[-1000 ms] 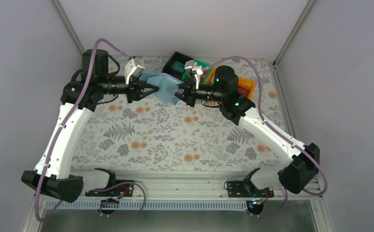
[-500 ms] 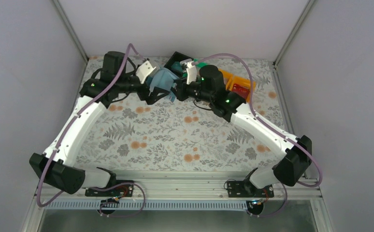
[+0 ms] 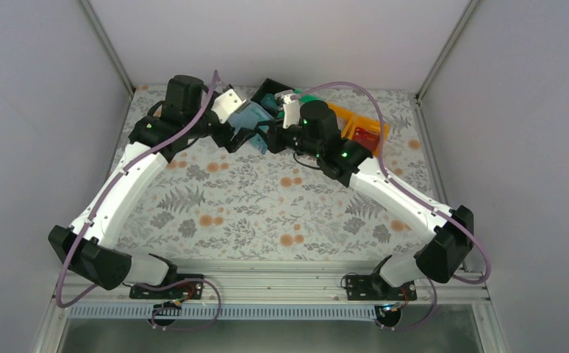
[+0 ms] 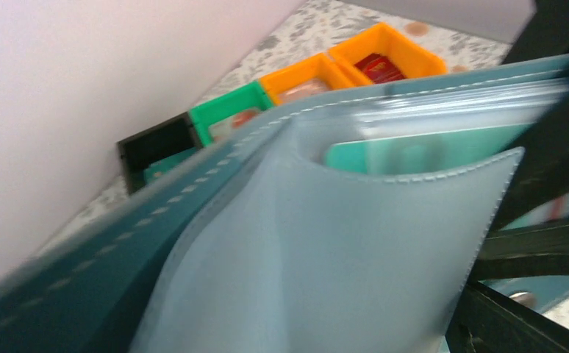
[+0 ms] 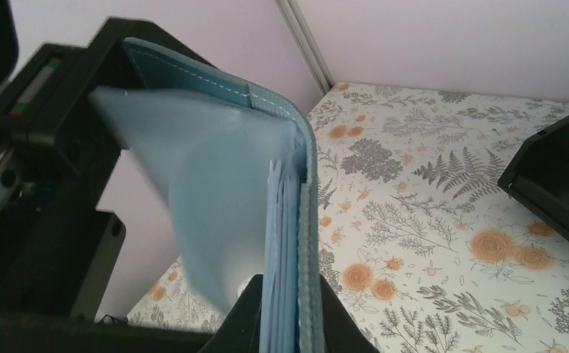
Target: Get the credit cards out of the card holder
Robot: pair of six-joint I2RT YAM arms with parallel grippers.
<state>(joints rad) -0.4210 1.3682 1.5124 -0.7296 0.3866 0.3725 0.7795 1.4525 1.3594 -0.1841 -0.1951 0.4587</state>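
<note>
1. Nearest lies the floral surface (image 3: 267,213). Both arms stretch across it toward the far middle, so the work is being done in the air, not on the cloth.
2. The right arm (image 3: 392,191) has its jaws pressed together on the folded spine of the card holder (image 5: 296,243), which stands edge-up between them. This looks like the anchor grip, keeping the holder off the surface with its pockets turned toward the other arm.
3. The left arm (image 3: 127,184) meets it from the opposite side. Its jaws stand wide apart beside the pale inner pocket and grip nothing that I can see. They are probably spread to re-aim at a card instead of the soft flap.
4. In the left wrist view a teal card (image 4: 428,151) shows its top edge above the pocket's stitched lip, with most of it inside. That exposed strip is what a pinch would need.
5. Beyond is a row along the far edge: a black bin (image 4: 156,143), a green bin (image 4: 226,118) and orange bins (image 4: 355,55). A red card (image 4: 381,66) lies in the farthest one, so holding the card holder near the row probably keeps each drop short.
</note>
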